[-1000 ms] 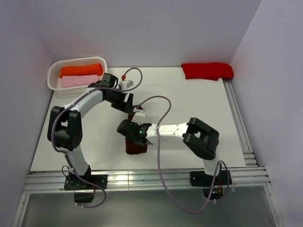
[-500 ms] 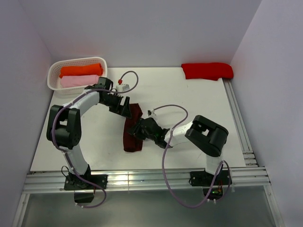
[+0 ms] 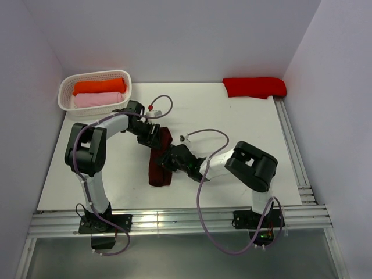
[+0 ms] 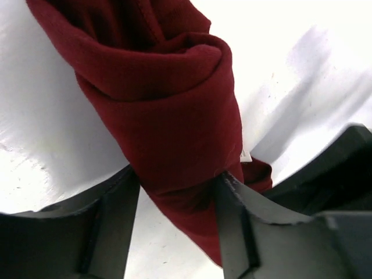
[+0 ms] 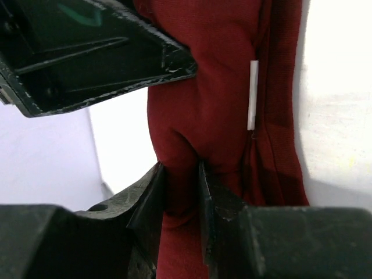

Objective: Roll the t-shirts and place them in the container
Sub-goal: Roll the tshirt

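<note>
Maroon cloth, t-shirt [image 3: 158, 172] rolled, narrow white tag [image 5: 251, 96], lettering unreadable

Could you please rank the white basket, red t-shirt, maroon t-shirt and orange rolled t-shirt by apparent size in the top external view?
1. white basket, largest.
2. red t-shirt and maroon t-shirt: too alike to rank, and the maroon one is partly hidden.
3. orange rolled t-shirt, smallest.

Bright, even light is falling from above onto the white surface [image 3: 232, 128], throwing soft shadows; in both wrist views it is glaring, blowing out detail.
</note>
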Robot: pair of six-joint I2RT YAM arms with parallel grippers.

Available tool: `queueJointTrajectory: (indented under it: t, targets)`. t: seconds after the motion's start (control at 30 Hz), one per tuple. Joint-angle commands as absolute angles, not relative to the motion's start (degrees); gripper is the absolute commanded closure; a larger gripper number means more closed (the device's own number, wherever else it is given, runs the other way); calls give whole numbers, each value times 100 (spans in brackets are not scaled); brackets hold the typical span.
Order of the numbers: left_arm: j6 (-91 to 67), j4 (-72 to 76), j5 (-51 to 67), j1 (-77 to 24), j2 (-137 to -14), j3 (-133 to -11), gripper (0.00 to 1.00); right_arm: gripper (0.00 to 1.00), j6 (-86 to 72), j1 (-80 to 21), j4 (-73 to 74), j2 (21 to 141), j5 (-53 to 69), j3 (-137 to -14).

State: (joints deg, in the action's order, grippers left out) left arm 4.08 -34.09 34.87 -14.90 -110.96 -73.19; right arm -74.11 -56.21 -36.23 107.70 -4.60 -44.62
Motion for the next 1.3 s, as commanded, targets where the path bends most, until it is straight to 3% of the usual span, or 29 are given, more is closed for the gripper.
queueJointTrajectory:
  t: [0.0,0.07,0.23,0.43,0.73,1.1,1.27]
  targets:
    - [378,-2953,2445,-1625,-11075,-7365,46,67,-6979,-5932,-1490,10661,-983,-4903]
    - [361,-2953,2321,-1687,-11022,-7374,47,61,-6838,-6168,-75,10713,-1668,-5544]
    - [343,-2918,2031,-1846,-10872,-7347,48,44,-6776,-6574,1536,10819,-2530,-6572]
    - [334,-2962,1907,-1960,-10854,-7374,49,40,-6750,-6846,3013,10775,-3427,-7592]
    - [325,-3032,1811,-2057,-10863,-7453,48,44,-6171,-6873,3682,11293,-3893,-8901]
    - [308,-3094,1749,-2101,-10899,-7515,47,55,-6108,-6812,4411,12471,-4034,-10028]
    - [360,-3146,1854,-2101,-10899,-7567,38,66,-6538,-6794,4878,12560,-3938,-9915]
